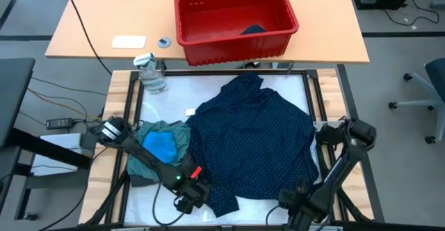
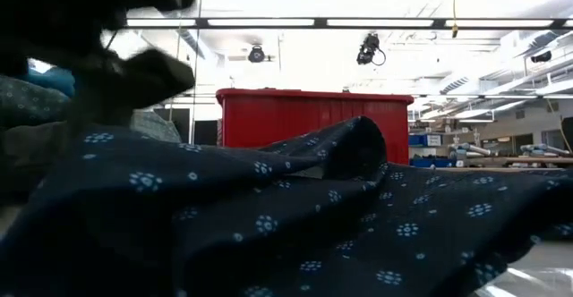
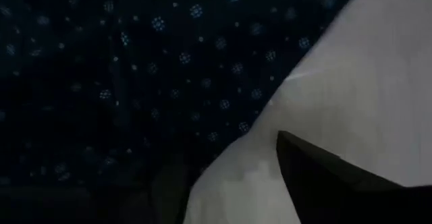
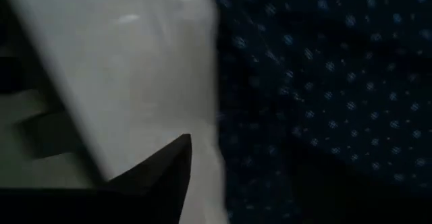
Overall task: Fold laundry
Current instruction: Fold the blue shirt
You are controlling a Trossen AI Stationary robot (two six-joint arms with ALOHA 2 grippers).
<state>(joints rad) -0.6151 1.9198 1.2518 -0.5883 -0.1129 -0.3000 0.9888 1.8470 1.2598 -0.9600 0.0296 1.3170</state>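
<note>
The navy dotted piece [image 1: 254, 144] lies spread over the middle of the white table top [image 1: 208, 92], bunched into a ridge [image 2: 358, 140] toward the far side. At its left lie the teal-green shirt [image 1: 174, 135] with the small bright blue piece [image 1: 160, 146] on it, and the dark grey piece [image 1: 141, 181] by the near edge. My left gripper [image 1: 188, 202] hovers open over the navy piece's near left hem [image 3: 223, 136]. My right gripper [image 1: 295, 204] stands open at its near right edge [image 4: 223, 116]. Neither holds cloth.
A red bin [image 1: 235, 19] stands on the wooden table beyond the far edge, a dark cloth [image 1: 254, 30] in its corner. A clear spray bottle [image 1: 151, 74] stands at the far left corner. Bare white table top [image 1: 264, 213] shows between the two grippers at the near edge.
</note>
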